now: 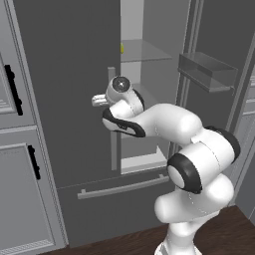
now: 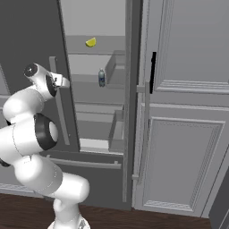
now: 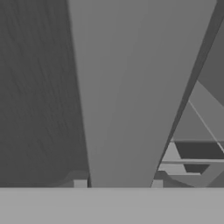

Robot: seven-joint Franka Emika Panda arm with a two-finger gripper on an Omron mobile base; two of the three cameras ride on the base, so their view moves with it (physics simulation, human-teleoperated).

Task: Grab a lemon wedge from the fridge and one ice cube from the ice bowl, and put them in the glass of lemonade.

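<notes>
The fridge (image 1: 64,74) stands with its doors partly open. On an upper glass shelf inside lies the tiny yellow lemon wedge (image 1: 122,48) (image 2: 91,42). My gripper (image 1: 99,101) (image 2: 62,81) is at the left door's long vertical bar handle (image 1: 112,144) (image 2: 62,116), well below and left of the wedge. In the hand view the handle (image 3: 127,87) runs between the two fingertips (image 3: 80,183), which press against its sides, so the gripper (image 3: 118,183) is shut on it. The ice bowl and the glass of lemonade are out of view.
A small dark bottle (image 2: 102,77) stands on a lower shelf. Clear door bins (image 1: 206,72) hang on the open right door. Panelled grey cabinets (image 1: 15,164) (image 2: 188,134) flank the fridge. The bottom drawer's bar handle (image 1: 122,187) runs below the doors.
</notes>
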